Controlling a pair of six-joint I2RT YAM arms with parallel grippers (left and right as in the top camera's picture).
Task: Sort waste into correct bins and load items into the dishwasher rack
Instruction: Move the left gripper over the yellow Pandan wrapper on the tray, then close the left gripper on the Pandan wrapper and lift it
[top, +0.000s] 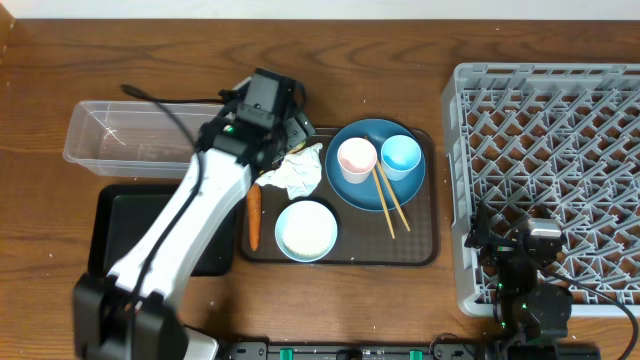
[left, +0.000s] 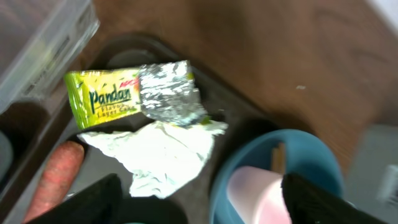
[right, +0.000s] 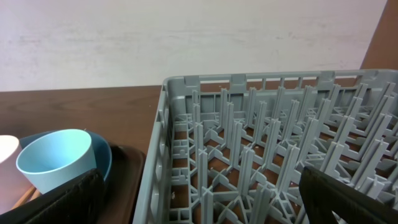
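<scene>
While the wrapper (left: 109, 99) and tissue (left: 158, 155) are seen touching, the left gripper (left: 199, 190) is closing, still wide and empty, above them; the right gripper (right: 199, 186) is spread, empty, at the rack (right: 249, 118).

Even, fairly bright light fell from above on the desk (top: 400, 60), leaving only soft shadows. The clear tub (top: 130, 135) at 10 o'clock caught pale glare streaks. The left wrist view was blurred in parts, worst toward 3 o'clock, though the foil of the snack wrapper (left: 134, 93) glinted. The right wrist view held the dishwasher rack (right: 261, 143) sharp; the wall (right: 186, 37) at 12 o'clock looked washed out, and the fingers (right: 62, 199) of the right gripper (right: 202, 186) were dark and unfocused.
</scene>
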